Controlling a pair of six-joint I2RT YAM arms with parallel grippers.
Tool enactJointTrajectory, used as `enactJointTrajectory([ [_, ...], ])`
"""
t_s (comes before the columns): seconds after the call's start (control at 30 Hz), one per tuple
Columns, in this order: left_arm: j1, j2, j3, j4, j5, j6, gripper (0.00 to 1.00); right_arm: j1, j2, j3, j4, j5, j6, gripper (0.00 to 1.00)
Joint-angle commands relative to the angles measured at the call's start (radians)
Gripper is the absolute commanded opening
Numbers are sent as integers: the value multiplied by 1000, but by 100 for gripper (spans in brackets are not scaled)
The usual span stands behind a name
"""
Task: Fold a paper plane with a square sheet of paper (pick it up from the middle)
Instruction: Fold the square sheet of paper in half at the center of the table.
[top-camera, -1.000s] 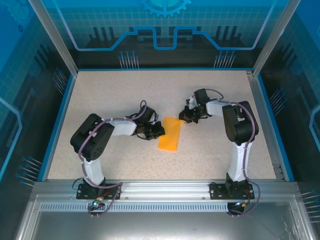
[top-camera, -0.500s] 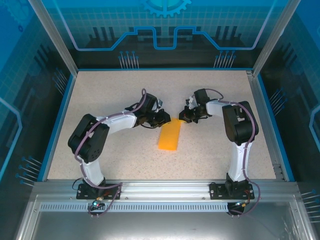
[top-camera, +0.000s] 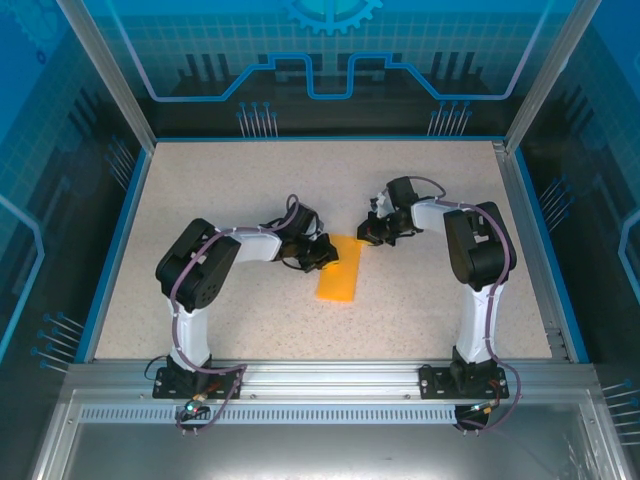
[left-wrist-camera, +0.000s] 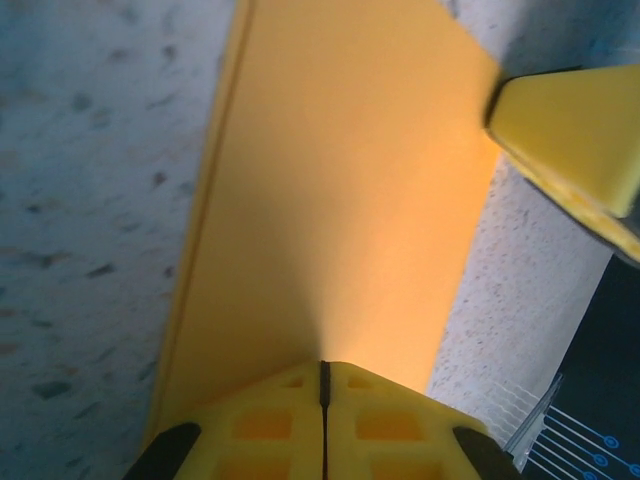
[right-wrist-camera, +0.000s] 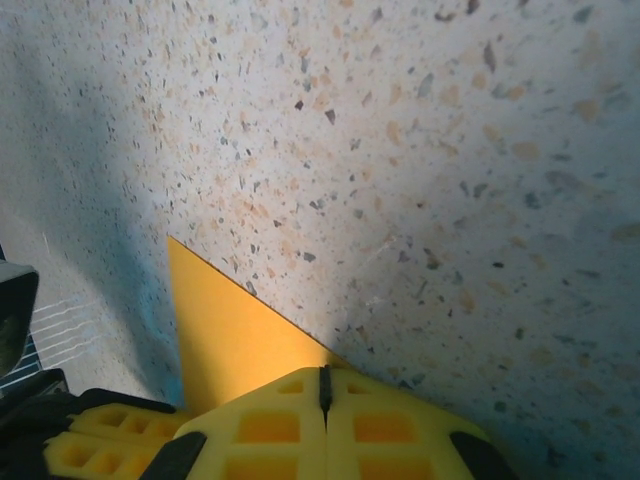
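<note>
Top external: left hand (top-camera: 320, 257) and right hand (top-camera: 370, 238), both shut and empty, pin the orange sheet (top-camera: 339, 276); crease slowly, pressing flat.

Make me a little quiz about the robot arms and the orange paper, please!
1. True or false: the paper is a narrow strip, not a wide square.
2. Look at the left end effector and the right end effector. Which are shut? A) left only B) right only C) both
3. Which end effector sits at the paper's far right corner?

Key: 1 true. 2 C. 3 the right end effector.
</note>
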Motion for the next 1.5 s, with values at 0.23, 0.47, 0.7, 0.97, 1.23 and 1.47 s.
enactJointTrajectory([
  [0.23,2,15,-38,30,11,-3,6,37,-177,-47,0,-6,40,6],
  [0.47,2,11,-46,20,13,11,5,37,-125,-83,77,24,92,2],
  [0.7,2,9,-46,12,13,22,4,18,-50,-83,136,3,103,0],
  [0.97,2,3,-47,-4,12,35,3,-1,-27,-156,203,0,95,0],
  [1.23,2,1,-45,-15,12,42,3,-3,-43,-155,179,-26,95,0],
  [1.47,2,0,-36,-23,8,43,3,14,-187,-204,160,-61,88,0],
])
